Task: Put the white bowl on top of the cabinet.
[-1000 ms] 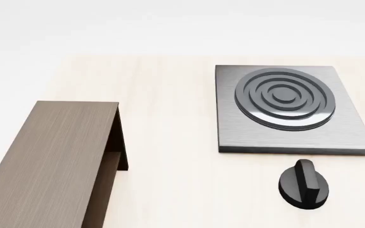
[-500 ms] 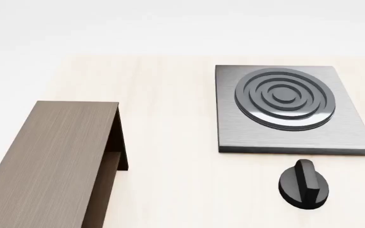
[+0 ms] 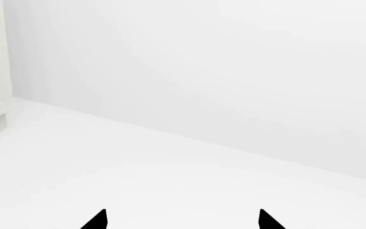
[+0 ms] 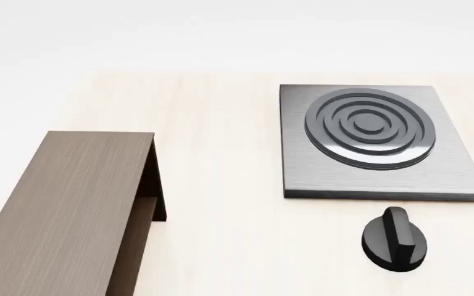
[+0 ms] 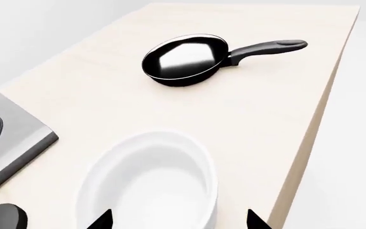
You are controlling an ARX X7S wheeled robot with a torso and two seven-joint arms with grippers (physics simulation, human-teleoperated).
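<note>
Right gripper (image 5: 177, 220) is hanging just above the white bowl (image 5: 148, 183), fingertips spread apart and gripping nothing, so that arm looks way closer. Bowl's sitting on the table (image 5: 247, 119) between the stove plate (image 5: 8, 138) and the table's near edge, frying pan (image 5: 186, 59) beyond it. Left gripper (image 3: 181, 220) is also spread, facing blank wall. Cabinet (image 4: 64, 209) top is sitting bare.

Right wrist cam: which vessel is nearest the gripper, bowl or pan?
The white bowl, right under the right gripper; the black frying pan sits farther off.
</note>
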